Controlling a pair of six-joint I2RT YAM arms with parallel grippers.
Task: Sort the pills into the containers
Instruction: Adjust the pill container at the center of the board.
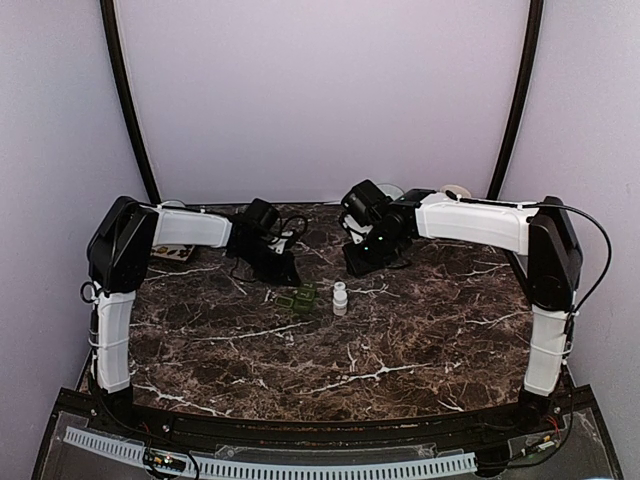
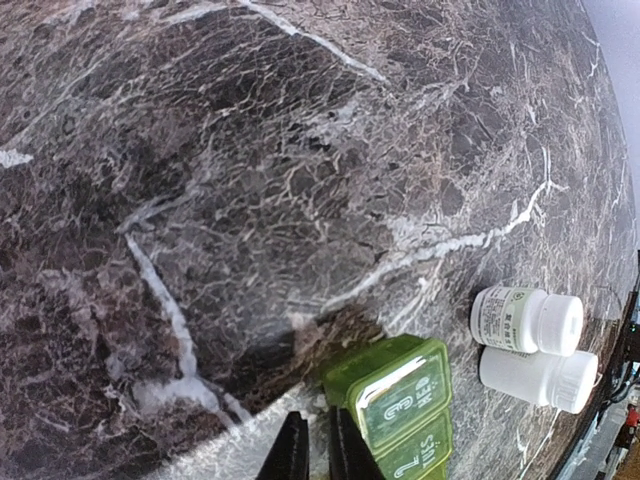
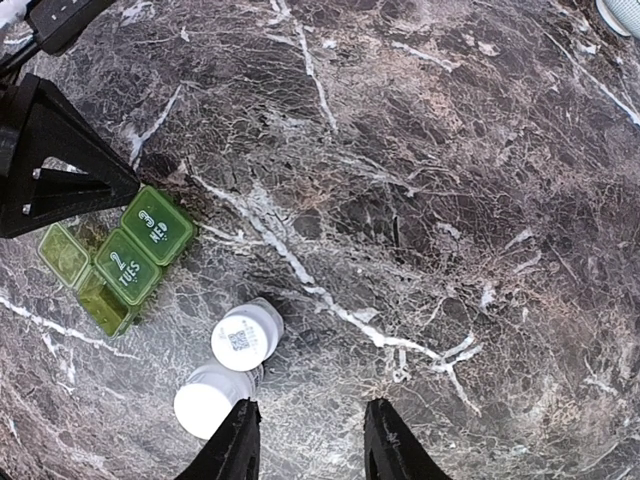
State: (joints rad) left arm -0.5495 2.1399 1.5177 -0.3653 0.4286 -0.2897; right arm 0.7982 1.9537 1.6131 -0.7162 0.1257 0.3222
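Note:
A green pill organizer (image 1: 297,298) lies mid-table; its lids "3 WED" and "2 TUES" are closed (image 3: 140,248). Two white pill bottles (image 1: 340,298) stand just right of it, also in the right wrist view (image 3: 247,335) and the left wrist view (image 2: 525,320). My left gripper (image 1: 275,265) sits low just behind-left of the organizer (image 2: 400,395), jaws almost together with nothing between them (image 2: 318,452). My right gripper (image 1: 370,258) hovers behind the bottles, open and empty (image 3: 312,440); its left finger overlaps the nearer bottle (image 3: 208,400) in view. No loose pills show.
A white round object (image 1: 455,192) sits at the back right of the marble table (image 1: 400,340), also at the corner of the right wrist view (image 3: 620,15). A small flat item (image 1: 170,255) lies at the left edge under the left arm.

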